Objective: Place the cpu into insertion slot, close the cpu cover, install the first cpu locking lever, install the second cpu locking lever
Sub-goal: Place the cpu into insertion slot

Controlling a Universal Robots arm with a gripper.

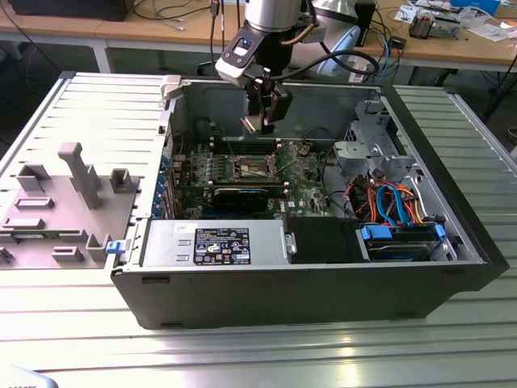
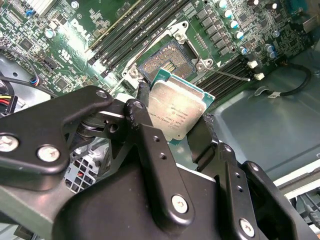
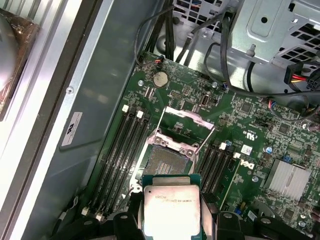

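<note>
The black two-fingered gripper [image 2: 175, 112] clamps two opposite edges of the small square silvery-grey cpu [image 3: 171, 210], holding it in the air over the green motherboard [image 3: 250, 150] and clear of the square dark insertion slot with the silver rim [image 3: 164, 159], which lies bare. The thin silver cpu cover [image 3: 187, 114] stands raised at one edge of the slot. Long black memory slots [image 3: 125, 150] flank two sides, all inside the open grey computer case [image 1: 307, 299].
</note>
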